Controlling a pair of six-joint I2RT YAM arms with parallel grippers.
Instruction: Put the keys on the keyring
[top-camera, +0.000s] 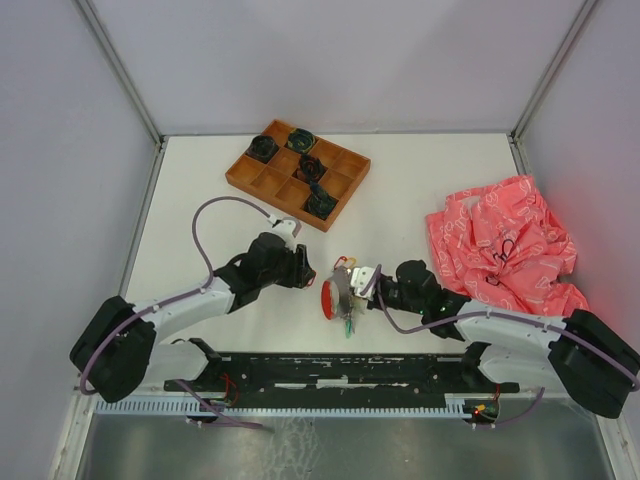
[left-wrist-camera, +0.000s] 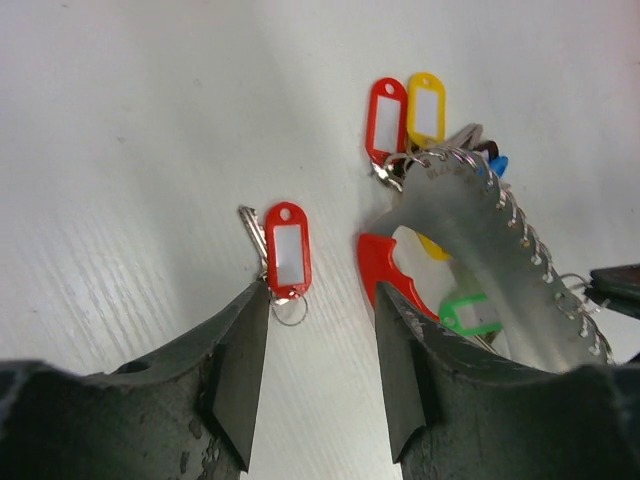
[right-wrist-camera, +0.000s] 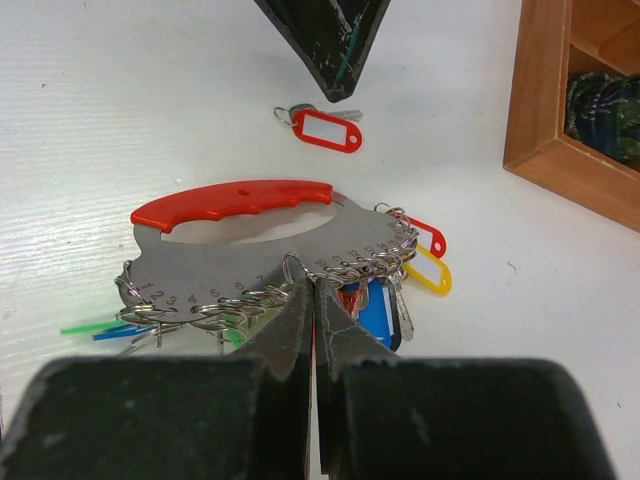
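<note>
L gripper (left-wrist-camera: 322, 300) jaws stood apart, empty. A loose red-tag key (left-wrist-camera: 287, 250) lay flat on table (left-wrist-camera: 120, 150) just ahead of its tips. R gripper (right-wrist-camera: 313, 290) was pinched tight on near edge of keyring (right-wrist-camera: 230, 262), mid-table btwn arms: red grip, grey numbered plate, tilted. 1 loose key, 1 keyring. Several tagged keys (left-wrist-camera: 425, 105) hung on it, exact no. unclear.
</note>
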